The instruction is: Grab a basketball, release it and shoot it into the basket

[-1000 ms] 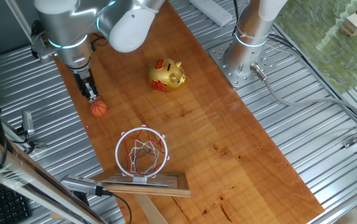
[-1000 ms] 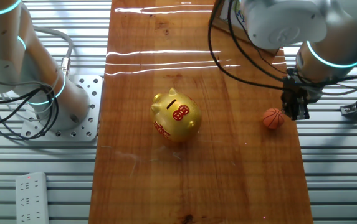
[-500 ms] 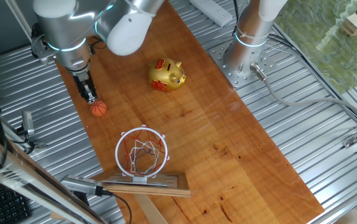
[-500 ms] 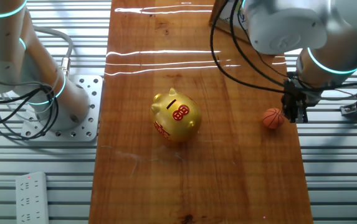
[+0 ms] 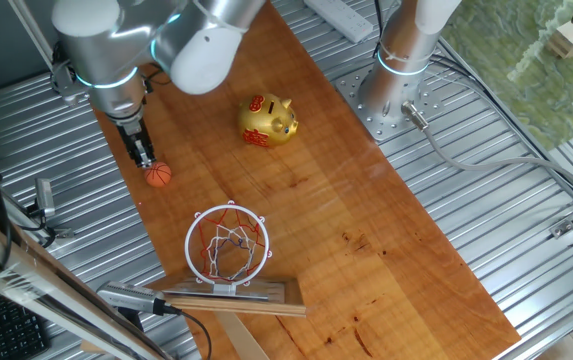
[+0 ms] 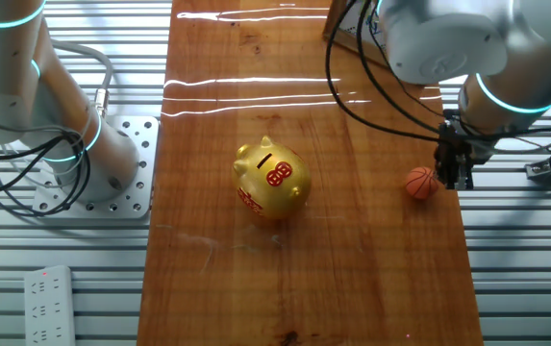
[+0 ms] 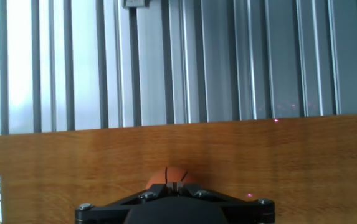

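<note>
The tiny orange basketball lies on the wooden board near its edge; it also shows in the other fixed view. My gripper is shut, its tips right beside the ball on the side away from the hoop, and it holds nothing. In the other fixed view the gripper stands just right of the ball. In the hand view the ball's top peeks out just past my closed fingertips. The basket, with its white ring, white net and wooden backboard, stands at the board's near end.
A golden piggy bank stands mid-board, also in the other fixed view. A second arm's base is bolted beside the board. Ribbed metal table lies past the board's edge. A power strip lies beside the board.
My gripper has come down very slightly and stays shut beside the ball. The ball has not visibly moved.
</note>
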Available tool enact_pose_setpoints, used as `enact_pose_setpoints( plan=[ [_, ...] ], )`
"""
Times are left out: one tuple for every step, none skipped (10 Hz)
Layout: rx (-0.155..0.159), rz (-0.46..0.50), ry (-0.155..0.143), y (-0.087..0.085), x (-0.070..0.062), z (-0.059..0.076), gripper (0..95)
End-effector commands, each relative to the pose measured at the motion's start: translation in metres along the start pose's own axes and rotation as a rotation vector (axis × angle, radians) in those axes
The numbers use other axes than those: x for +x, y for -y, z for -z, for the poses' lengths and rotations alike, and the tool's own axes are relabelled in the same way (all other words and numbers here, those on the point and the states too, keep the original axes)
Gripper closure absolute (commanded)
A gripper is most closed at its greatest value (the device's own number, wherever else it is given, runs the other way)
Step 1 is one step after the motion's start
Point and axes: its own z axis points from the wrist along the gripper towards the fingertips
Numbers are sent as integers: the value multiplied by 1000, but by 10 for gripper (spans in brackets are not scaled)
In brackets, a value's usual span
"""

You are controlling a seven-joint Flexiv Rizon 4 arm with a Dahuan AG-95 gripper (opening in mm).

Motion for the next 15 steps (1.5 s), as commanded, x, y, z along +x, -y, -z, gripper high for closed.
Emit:
enact_pose_setpoints(
  plan=[
    [-1,-1,1,-1,1,1,950],
    [1,-3,2,-1,3,1,950],
    [0,-2,6,-1,3,1,950],
    [1,-1,6,-3,1,-1,950],
    [1,-2,9,-4,0,-2,950],
    [3,4,13,-5,-1,-2,950],
    [8,24,18,-5,0,-2,950],
    [5,59,23,-5,0,-1,380],
    [6,63,24,-5,0,-1,0],
    [6,61,24,-5,0,-1,0],
    [6,59,24,-5,0,-1,0],
    [5,58,26,-5,0,-1,0],
    [6,60,27,-5,0,-1,0],
    [5,61,27,-5,0,-3,0],
    [5,62,26,-6,-1,-5,0]
  ],
)
